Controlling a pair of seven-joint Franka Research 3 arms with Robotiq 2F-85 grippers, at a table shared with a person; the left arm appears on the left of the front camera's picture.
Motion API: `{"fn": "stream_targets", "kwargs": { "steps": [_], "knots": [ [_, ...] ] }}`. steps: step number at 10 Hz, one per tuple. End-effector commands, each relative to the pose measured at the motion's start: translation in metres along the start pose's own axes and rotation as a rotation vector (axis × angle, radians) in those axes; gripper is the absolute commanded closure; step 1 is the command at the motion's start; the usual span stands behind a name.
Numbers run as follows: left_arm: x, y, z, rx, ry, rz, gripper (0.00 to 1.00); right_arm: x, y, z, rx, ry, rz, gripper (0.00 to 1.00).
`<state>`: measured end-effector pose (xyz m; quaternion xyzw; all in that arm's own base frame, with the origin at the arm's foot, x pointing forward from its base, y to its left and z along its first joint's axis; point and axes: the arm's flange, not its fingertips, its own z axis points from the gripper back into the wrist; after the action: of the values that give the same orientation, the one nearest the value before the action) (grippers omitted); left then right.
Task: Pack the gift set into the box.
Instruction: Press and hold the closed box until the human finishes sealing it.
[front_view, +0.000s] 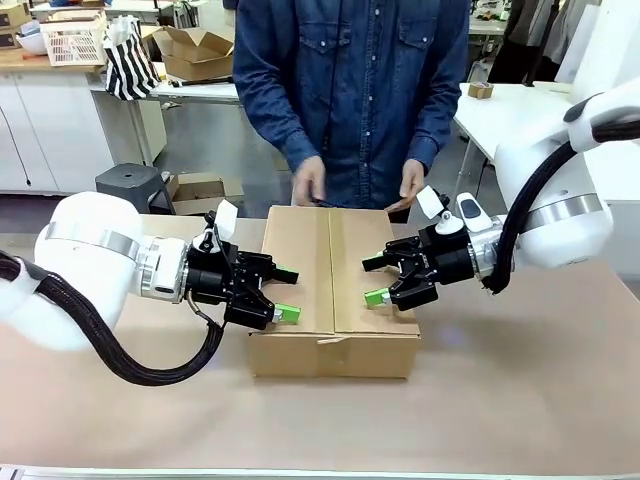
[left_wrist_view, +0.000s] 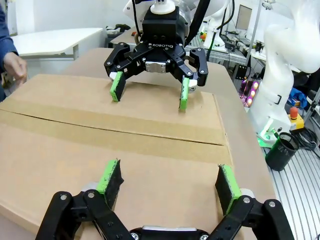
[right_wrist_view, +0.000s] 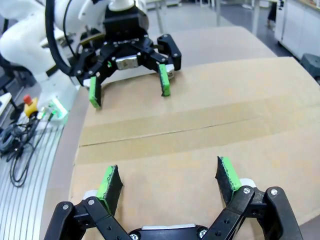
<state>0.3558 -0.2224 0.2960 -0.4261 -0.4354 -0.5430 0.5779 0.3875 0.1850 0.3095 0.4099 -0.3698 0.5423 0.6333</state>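
The left gripper (front_view: 288, 293) and right gripper (front_view: 372, 280) are hovering over the closed cardboard box (front_view: 332, 250), fingers spread wide and holding nothing.

brown corrugated cardboard box (front_view: 300, 285), closed, top flaps (front_view: 378, 275) folded down flat, meeting at a centre seam (front_view: 332, 265) running near-to-far, box upright and level on the tan table (front_view: 520, 400), mid-table, plain front wall facing the front camera

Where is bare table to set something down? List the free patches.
Free: the wide table strip between the box front and the near edge. Crowded: the box top, with the open left tool and right tool over it and the person's hands at its far edge.
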Motion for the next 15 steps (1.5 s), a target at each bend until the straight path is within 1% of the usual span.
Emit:
{"fn": "stream_targets", "kwargs": {
  "steps": [1,15],
  "knots": [
    [-0.0016,-0.0011,0.0004,0.006,0.013,-0.017,0.0,-0.0018,0.0011,-0.0002,-0.001,0.005,0.002,0.0],
    [-0.0016,-0.0011,0.0004,0.006,0.013,-0.017,0.0,-0.0018,0.0011,-0.0002,-0.001,0.005,0.002,0.0]
  ]
}}
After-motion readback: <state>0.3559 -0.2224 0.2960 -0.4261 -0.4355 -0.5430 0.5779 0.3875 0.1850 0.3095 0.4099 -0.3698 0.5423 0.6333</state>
